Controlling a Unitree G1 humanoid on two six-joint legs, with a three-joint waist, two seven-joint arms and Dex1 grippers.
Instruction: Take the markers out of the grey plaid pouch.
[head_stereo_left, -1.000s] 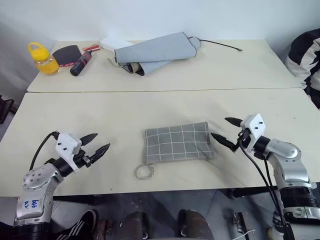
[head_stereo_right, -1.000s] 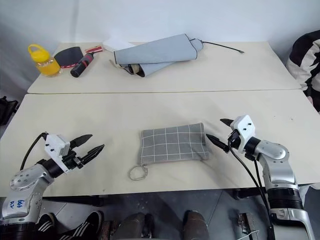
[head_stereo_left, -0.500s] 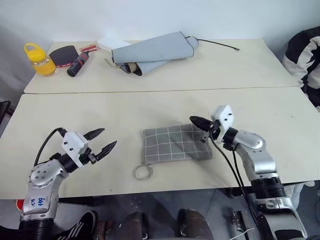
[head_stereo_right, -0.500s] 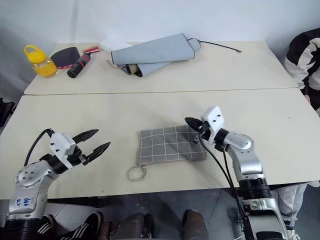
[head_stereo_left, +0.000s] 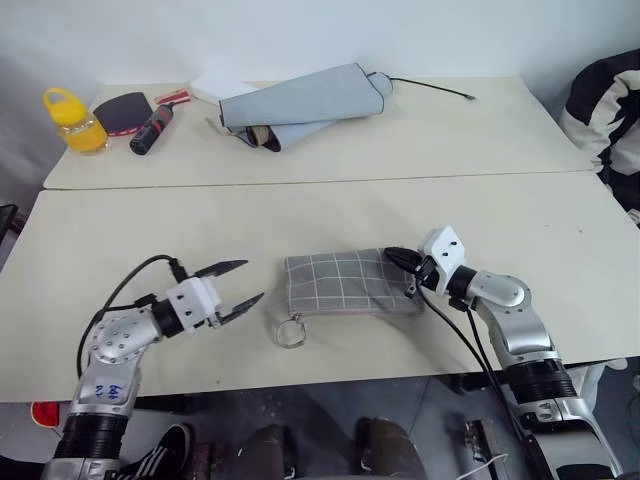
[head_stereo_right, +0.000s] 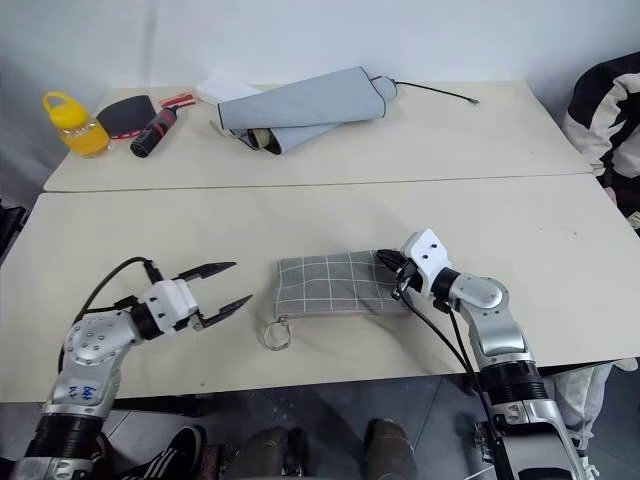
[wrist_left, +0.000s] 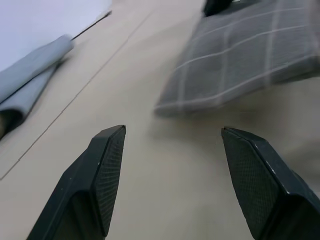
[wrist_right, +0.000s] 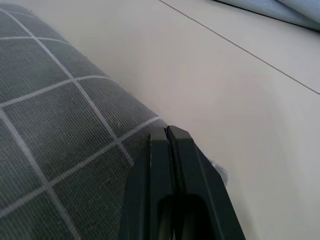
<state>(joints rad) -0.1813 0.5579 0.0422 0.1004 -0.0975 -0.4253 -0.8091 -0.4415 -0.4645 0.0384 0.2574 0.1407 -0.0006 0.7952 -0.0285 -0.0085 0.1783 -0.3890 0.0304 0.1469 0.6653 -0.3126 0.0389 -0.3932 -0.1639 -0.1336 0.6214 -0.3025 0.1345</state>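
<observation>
Pouch (head_stereo_left: 348, 282) lies flat at frame centre on the near table (head_stereo_left: 300, 215), ring (head_stereo_left: 289, 331) at its lower left. Right gripper (head_stereo_left: 402, 262) — fingers pressed together on the pouch's right edge. Left gripper (head_stereo_left: 238, 285) — spread wide, empty, just left of the pouch.

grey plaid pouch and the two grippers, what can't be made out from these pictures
- Markers: hidden; the grey plaid pouch lies shut in the head views, so what it holds cannot be told.
- Right gripper: shut at the pouch's right end; whether fabric is pinched is unclear, since its fingers cover the contact in the right wrist view.
- Zip ring: too small to tell how it joins the pouch.
- Pouch in the left wrist view: blurred and cut off by the edge beyond the open left gripper.
</observation>
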